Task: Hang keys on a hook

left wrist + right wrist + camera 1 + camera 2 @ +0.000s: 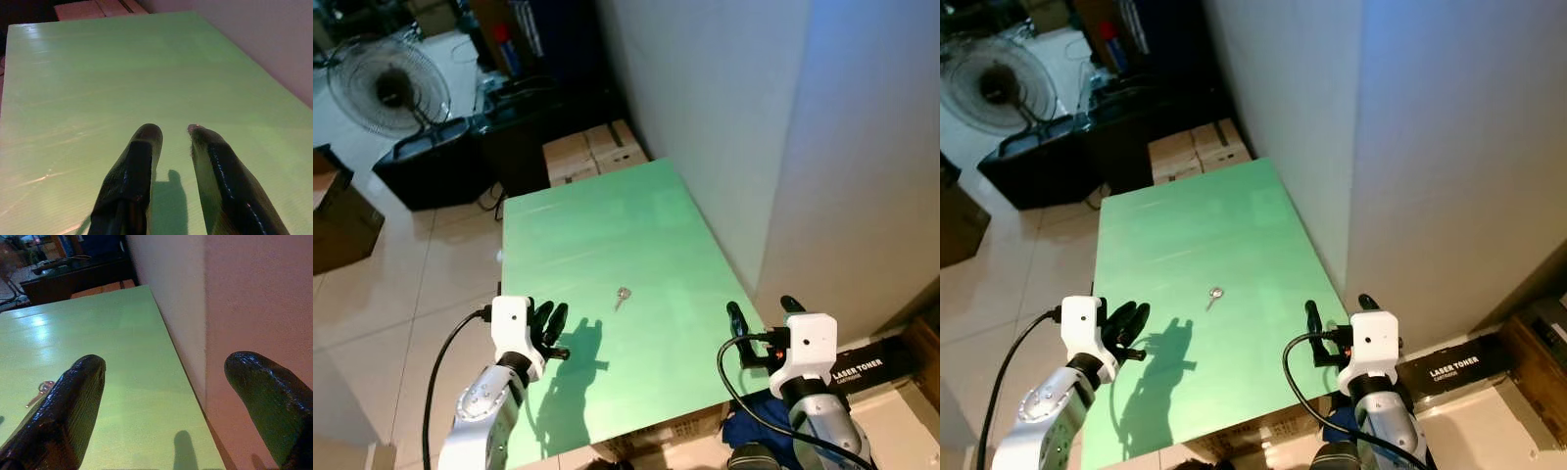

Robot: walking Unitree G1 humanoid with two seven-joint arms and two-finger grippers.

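Small silver key on a ring (623, 295) lies flat on the pale green rectangular table (597, 225), roughly mid-width, in the near half of the top. Nothing touches it. It also shows in the right wrist view, small and partly blurred, beside that arm's finger.

Left end effector (551, 328) hovers over the near left part of the table, well apart from the key and nearer the robot than it. Its two black fingers (134, 171) stand close together with a narrow gap, holding nothing; bare green surface lies ahead of them. Its shadow falls on the table just beside it.

Right end effector (762, 315) hovers at the near right corner of the table, by the table's right edge. Its fingers (68, 406) are spread wide, empty. One finger is over the table, the other out toward the wall.

Plain grey-white wall (754, 127) runs along the table's right edge. Beyond the far end: brown cardboard boxes (592, 152), touching or just beside the table end; black cases (435, 162) on the pale tiled floor (372, 304); a round standing fan (386, 86) farther left. A black box lettered "LASER TONER" (871, 367) lies low on the right, near the right arm.
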